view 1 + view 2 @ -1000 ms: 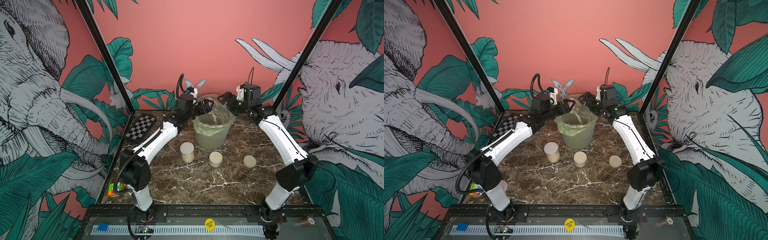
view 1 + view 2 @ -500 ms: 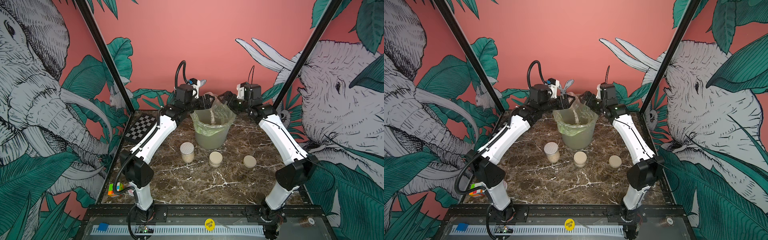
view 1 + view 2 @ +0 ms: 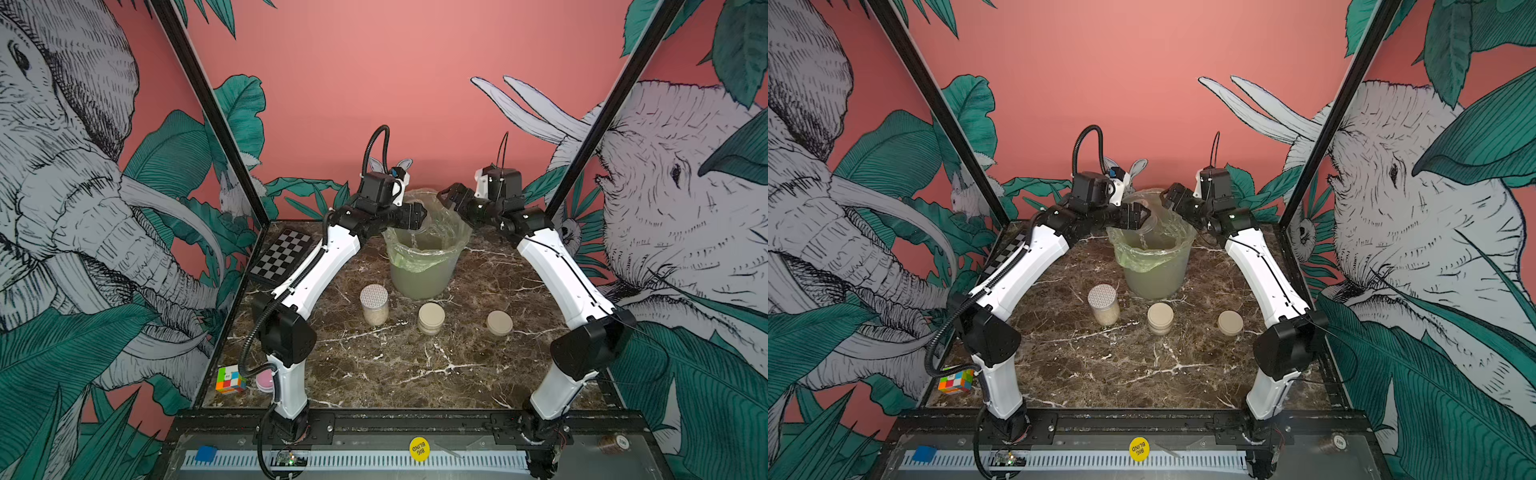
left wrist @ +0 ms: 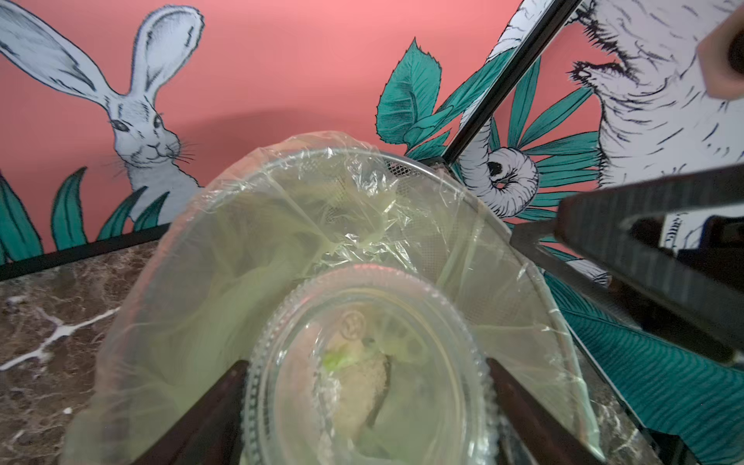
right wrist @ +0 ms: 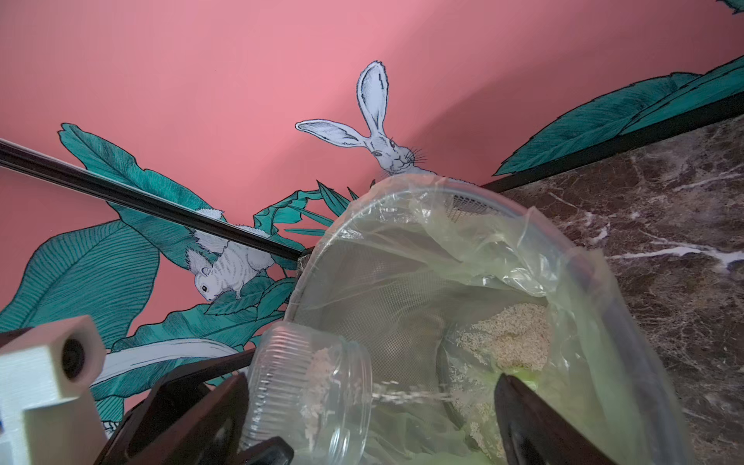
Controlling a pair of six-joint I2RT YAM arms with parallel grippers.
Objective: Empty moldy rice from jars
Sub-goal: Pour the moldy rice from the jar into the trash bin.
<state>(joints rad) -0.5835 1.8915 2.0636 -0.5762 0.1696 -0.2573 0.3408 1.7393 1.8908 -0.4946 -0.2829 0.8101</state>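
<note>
Brown marble table [image 3: 395,374]: my left gripper [image 3: 419,216] clamps a clear ribbed jar [image 5: 310,386], pouring beige rice [image 5: 511,342] into the far green-bagged translucent bin [image 3: 419,278]; right gripper [image 3: 449,198] gapes empty. Next, I'd shake out stragglers.

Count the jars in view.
3: a tall dotted-lid jar and a squat beige-lid jar stand before the bin; an open jar is tipped over it in the left end effector. The beige disc nearby looks like only a lid.

Three jars [image 3: 374,309] [image 3: 430,318] [image 5: 310,394], two loose lids [image 3: 499,323], one bin [image 3: 419,278], one cube [image 3: 230,379], one checkerboard [image 3: 282,255]
</note>
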